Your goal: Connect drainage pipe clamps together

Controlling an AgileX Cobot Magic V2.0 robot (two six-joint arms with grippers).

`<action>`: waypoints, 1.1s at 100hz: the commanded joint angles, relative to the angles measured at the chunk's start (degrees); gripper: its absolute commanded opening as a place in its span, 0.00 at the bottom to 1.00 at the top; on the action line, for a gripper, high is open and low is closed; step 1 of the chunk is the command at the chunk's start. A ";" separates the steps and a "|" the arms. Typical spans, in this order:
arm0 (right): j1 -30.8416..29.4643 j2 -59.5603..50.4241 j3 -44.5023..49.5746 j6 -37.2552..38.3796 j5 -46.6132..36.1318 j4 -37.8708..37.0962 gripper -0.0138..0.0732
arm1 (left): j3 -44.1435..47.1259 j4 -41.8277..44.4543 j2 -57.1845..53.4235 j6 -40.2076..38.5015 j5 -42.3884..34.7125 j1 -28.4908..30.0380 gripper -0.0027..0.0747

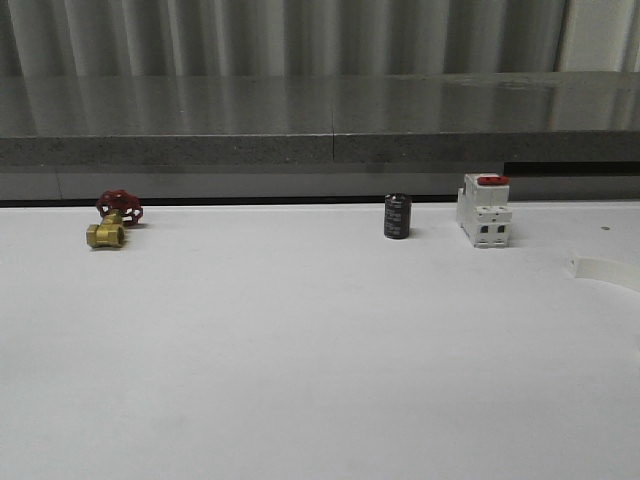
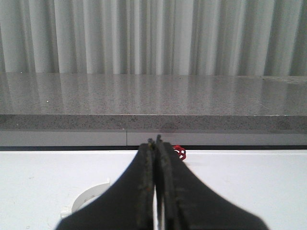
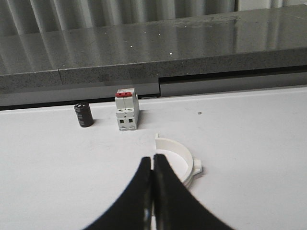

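Both grippers, left (image 2: 156,191) and right (image 3: 152,191), have their jaws together and empty. One clamp half (image 3: 178,158) lies on the white worktop (image 1: 300,350) just ahead of the right gripper, the other (image 2: 88,199) beside the left. Open wide first, then grip each half across its band, flanges facing.

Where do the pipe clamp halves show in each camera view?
Front: one clamp half at the right edge, nearer than the breaker.
Left wrist: a clamp half on the table beside the left gripper.
Right wrist: a clamp half just past the right gripper, breaker beyond.
Shared landmark: the grey ledge.
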 commanded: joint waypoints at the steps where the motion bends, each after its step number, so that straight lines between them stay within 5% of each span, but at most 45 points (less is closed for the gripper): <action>1: -0.38 -1.17 -0.88 -0.48 -4.83 0.00 0.08 | 2.13 -0.17 -1.81 -0.23 -4.74 0.01 0.01; 52: -0.38 -1.17 -0.88 -0.48 -4.83 0.00 0.08 | -1.75 -0.39 -1.19 -0.23 -2.25 0.01 0.01; 73: -0.38 -1.17 -0.88 -0.48 -4.83 0.00 0.08 | -14.14 -0.50 5.70 -0.23 12.74 0.01 0.01; 92: -0.38 -1.17 -0.88 -0.48 -4.83 0.00 0.08 | -28.78 -1.14 17.95 -0.23 34.75 0.01 0.01; 110: -0.38 -1.17 -0.88 -0.48 -4.83 0.00 0.08 | -37.88 -1.14 27.46 -0.23 44.35 0.01 0.01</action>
